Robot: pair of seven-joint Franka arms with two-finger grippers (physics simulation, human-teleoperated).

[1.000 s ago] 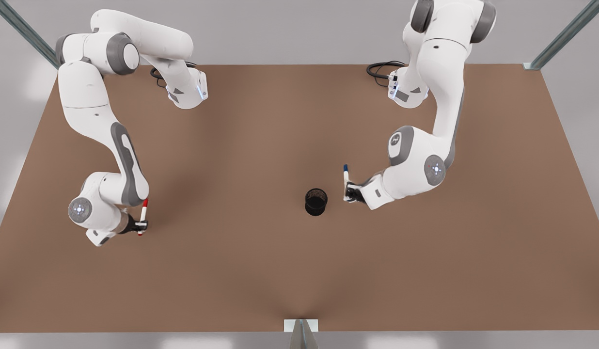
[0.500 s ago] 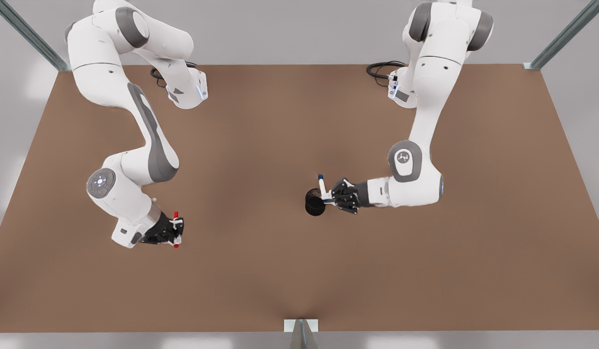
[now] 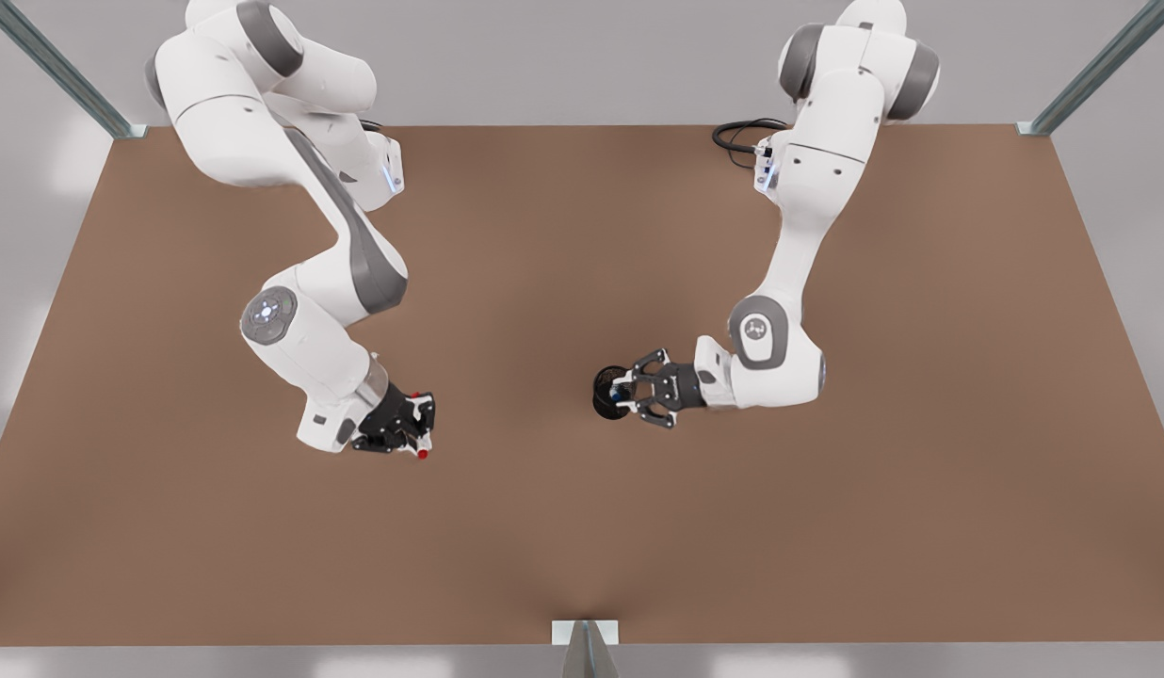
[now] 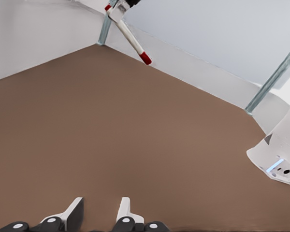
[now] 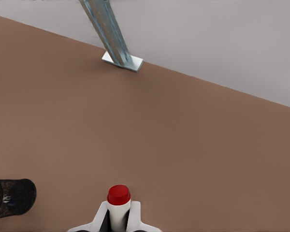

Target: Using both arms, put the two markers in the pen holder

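The red-capped marker [image 5: 118, 202] is clamped between the fingers [image 5: 135, 213] of the right gripper [image 3: 417, 428]. Its long axis is closer to level than upright, with one red end towards the wrist camera. The pen holder [image 3: 606, 395] stands well apart from it, towards the front view's right. We judge the coming move to be a carry across the bench [image 3: 544, 235] to above the holder's mouth. The left gripper [image 3: 629, 395] hovers at the holder, fingers spread and holding nothing. The dark-blue-capped marker [image 3: 621, 391] seems to stand inside already, though we see little of it.
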